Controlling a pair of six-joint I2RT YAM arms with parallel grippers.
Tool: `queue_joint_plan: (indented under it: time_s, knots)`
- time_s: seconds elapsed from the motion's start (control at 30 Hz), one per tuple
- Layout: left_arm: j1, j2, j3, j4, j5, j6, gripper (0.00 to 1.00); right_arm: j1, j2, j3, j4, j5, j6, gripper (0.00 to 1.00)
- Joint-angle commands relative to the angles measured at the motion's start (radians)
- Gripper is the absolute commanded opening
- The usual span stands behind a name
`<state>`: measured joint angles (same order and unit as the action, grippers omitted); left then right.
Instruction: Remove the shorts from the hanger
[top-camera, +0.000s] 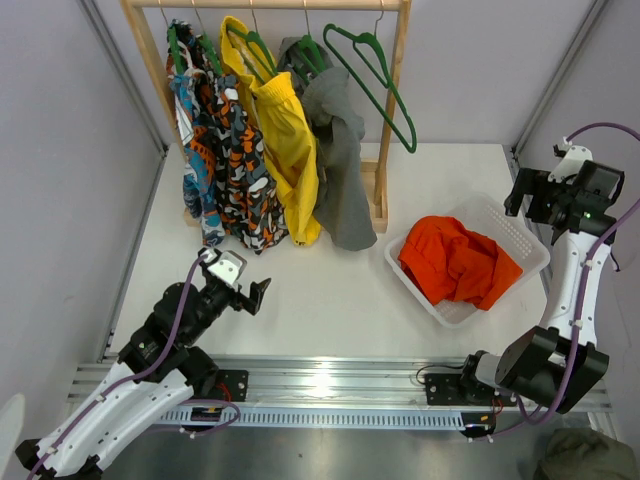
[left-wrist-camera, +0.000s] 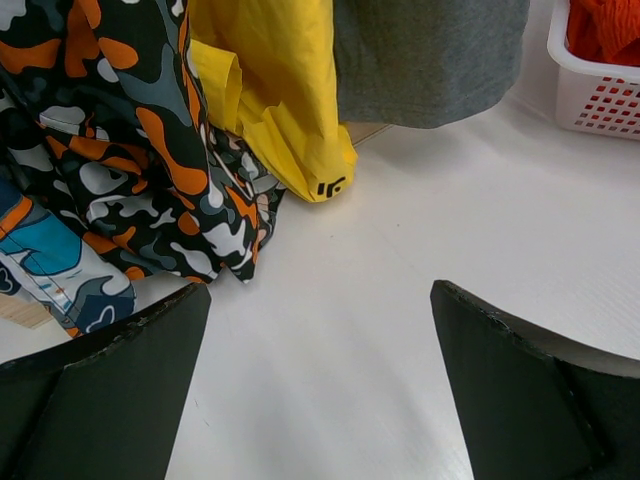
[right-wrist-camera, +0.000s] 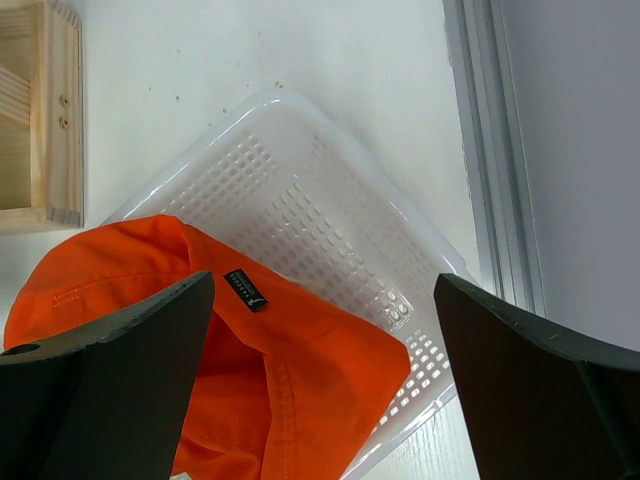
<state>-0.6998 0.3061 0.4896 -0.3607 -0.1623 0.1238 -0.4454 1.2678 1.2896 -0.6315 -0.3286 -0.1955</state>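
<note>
Pale walls (top-camera: 60, 150) enclose a white tabletop (top-camera: 330, 300); a wooden rack (top-camera: 385, 180) stands at its back; a white mesh basket (top-camera: 512, 232) at right holds the crumpled orange shorts (top-camera: 455, 262); the bare green hanger (top-camera: 411, 143) hangs at the rack's right end; left arm's fingers (left-wrist-camera: 100, 390) and right arm's fingers (right-wrist-camera: 110, 370) are released, spread wide, empty.

Your shorts (top-camera: 455, 262) are plain orange-red with a dark label (right-wrist-camera: 245, 290); the basket (top-camera: 522, 232) is white. Your hanger (top-camera: 411, 143) is dark green.
</note>
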Motion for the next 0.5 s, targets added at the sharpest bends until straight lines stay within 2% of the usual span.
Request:
queue_joint_plan:
  time_s: [0.0, 0.13, 0.27, 0.47]
  knots:
    - [-0.001, -0.001, 0.003, 0.029, -0.006, 0.005, 0.99, 0.017, 0.001, 0.074, 0.006, 0.029, 0.027, 1.0]
    - [-0.001, 0.007, 0.018, 0.023, 0.004, -0.012, 0.99, 0.028, 0.007, 0.115, -0.068, 0.007, 0.016, 0.99]
    - [-0.001, 0.019, 0.03, 0.025, 0.02, -0.021, 0.99, 0.072, -0.001, 0.146, -0.161, -0.064, -0.096, 0.99]
    - [-0.001, 0.044, 0.072, 0.002, 0.037, -0.079, 0.99, 0.076, -0.036, 0.205, -0.234, -0.157, -0.09, 1.0]
